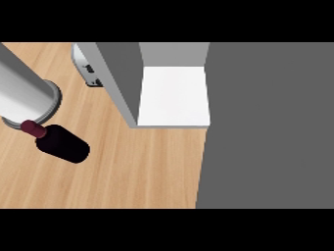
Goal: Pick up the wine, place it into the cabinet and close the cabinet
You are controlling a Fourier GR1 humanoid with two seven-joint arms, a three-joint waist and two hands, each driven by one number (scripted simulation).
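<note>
Head view is showing the dark glass wine bottle (62, 142) standing on the pale wooden surface (140, 171), left of the open white cabinet (173, 95). A white-grey cylinder is standing beside its neck end; no hand is showing, so I cannot tell its state.

wine (62, 142) dark btl, upright on counter | cabinet (171, 95) open

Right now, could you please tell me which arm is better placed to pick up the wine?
Probably left. The red-capped wine bottle stands on the wooden counter, left of the open cabinet. No arm shows, and neither hand is visible.
</note>
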